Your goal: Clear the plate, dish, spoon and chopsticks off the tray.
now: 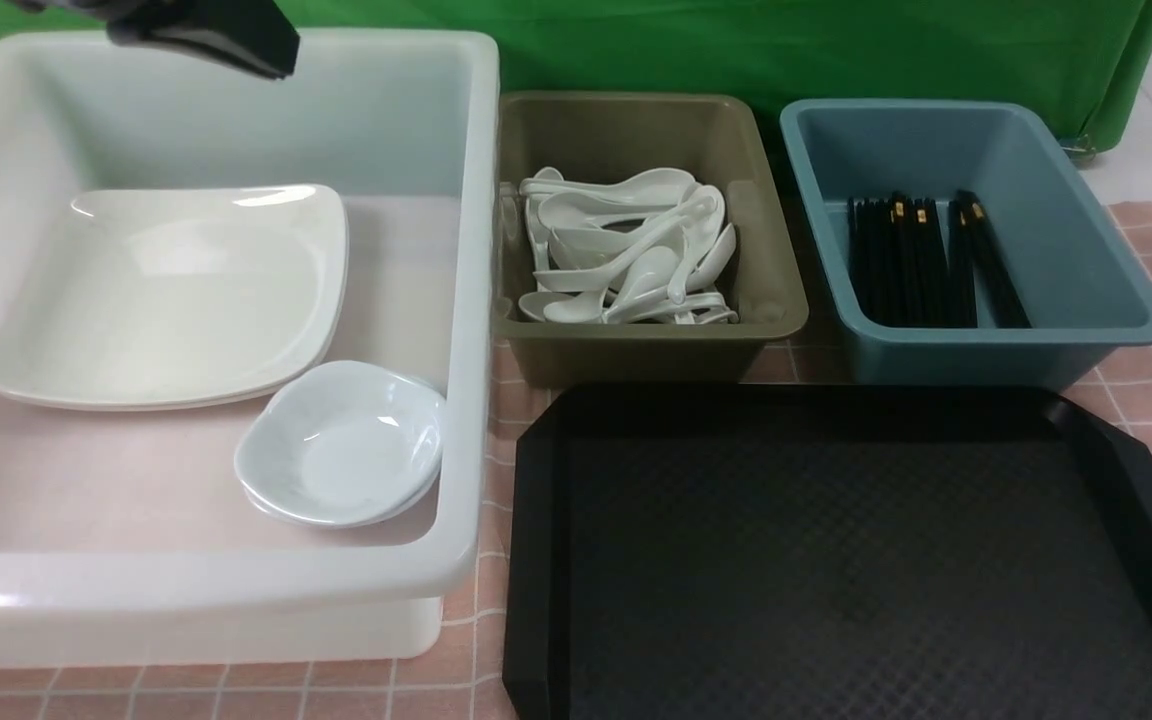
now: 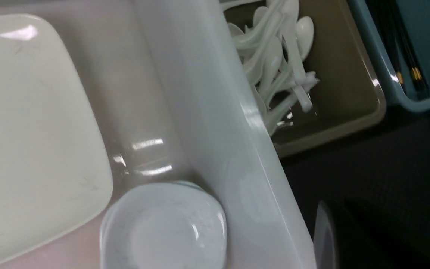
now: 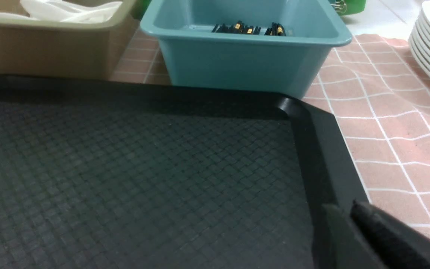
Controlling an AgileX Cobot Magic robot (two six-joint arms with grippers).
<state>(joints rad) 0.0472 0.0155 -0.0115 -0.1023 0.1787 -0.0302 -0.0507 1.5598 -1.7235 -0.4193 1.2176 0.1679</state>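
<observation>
Jaws: left gripper (image 1: 201,35) closed, empty, above the white tub (image 1: 476,300); right gripper empty, open or closed, I cannot tell. Tray (image 1: 836,560): bare. Plate (image 1: 166,295), dish (image 1: 341,445): in tub. Spoons (image 1: 626,245), chopsticks (image 1: 926,260): binned. I judge clearing finished; next, withdraw arms.

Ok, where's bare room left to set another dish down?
The tray is entirely bare. In the white tub, free floor runs along the near wall beside the dish, and between the plate and the right wall. The spoon bin is crowded.
</observation>
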